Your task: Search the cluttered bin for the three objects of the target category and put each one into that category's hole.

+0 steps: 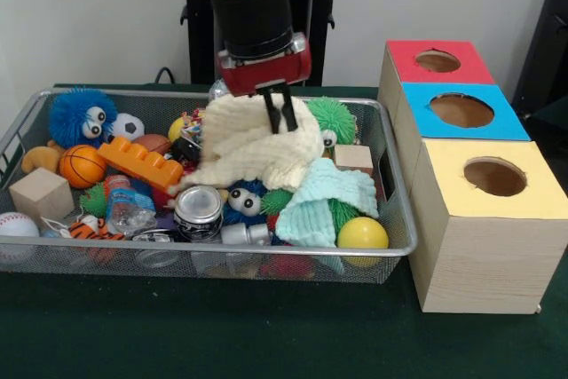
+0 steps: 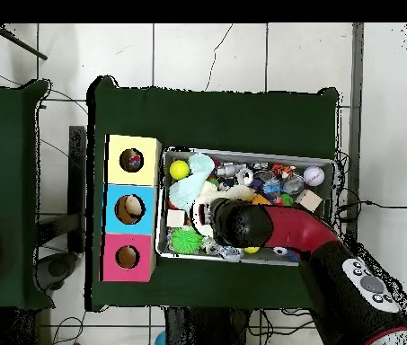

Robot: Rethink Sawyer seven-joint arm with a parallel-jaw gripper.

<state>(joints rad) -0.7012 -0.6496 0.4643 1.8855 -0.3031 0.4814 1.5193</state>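
The silver wire mesh bin (image 1: 106,92) is full of clutter; it also shows in the overhead view (image 2: 243,151). My gripper (image 1: 281,114) hangs over the bin's middle, shut on a cream knitted cloth (image 1: 253,148) that drapes from it. A small crinkly wad printed red, yellow and white (image 1: 192,124) peeks out left of the cloth. No other wrapper shows clearly in the bin. Three wooden boxes stand beside the bin, with red (image 1: 439,61), blue (image 1: 461,111) and yellow (image 1: 493,177) holed tops. In the overhead view something colourful lies in the yellow box's hole (image 2: 132,162), and my arm (image 2: 278,229) covers the gripper.
The bin also holds a blue fuzzy ball (image 1: 82,117), an orange block (image 1: 140,161), a basketball (image 1: 82,166), a wooden cube (image 1: 40,194), a drink can (image 1: 197,209), a mint cloth (image 1: 324,201), a yellow ball (image 1: 362,233) and a green spiky ball (image 1: 333,117).
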